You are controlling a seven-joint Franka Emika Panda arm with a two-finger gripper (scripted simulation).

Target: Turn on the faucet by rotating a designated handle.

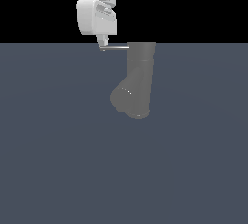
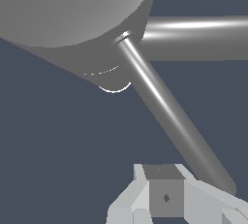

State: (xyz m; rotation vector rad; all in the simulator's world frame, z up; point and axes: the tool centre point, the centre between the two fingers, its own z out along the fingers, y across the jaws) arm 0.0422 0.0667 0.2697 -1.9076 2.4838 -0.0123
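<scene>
- The thin, straight grey metal bar handle (image 1: pixel 116 47) sticks out sideways from the top of the dull grey upright cylindrical faucet (image 1: pixel 140 72), pointing toward the exterior view's left; the faucet stands on the flat slate-blue worktop (image 1: pixel 58 160), with its fat rounded stub (image 1: pixel 127 97) branching obliquely low down.
- In the wrist view the handle (image 2: pixel 164 111) runs from the faucet body (image 2: pixel 72 9) toward the camera, and its free end lies just beside the light grey fingers (image 2: pixel 167 196).
- The white robot arm's gripper (image 1: pixel 102 48) sits at the handle's outer tip, touching it or very near; whether a finger is actually pressing on the bar I cannot tell.
- Whether the fingers are spread or closed also cannot be told: only their bases show, and nothing appears to be gripped.
- The step in hand looks like pushing the bar round the faucet's upright axis.
- To do it well, I judge, keep contact near the tip for leverage, and sweep along an arc centred on the faucet, not a straight line, so the finger does not slide off the end.
- Hold the height level with the bar; drifting up or down risks slipping over or under it.
</scene>
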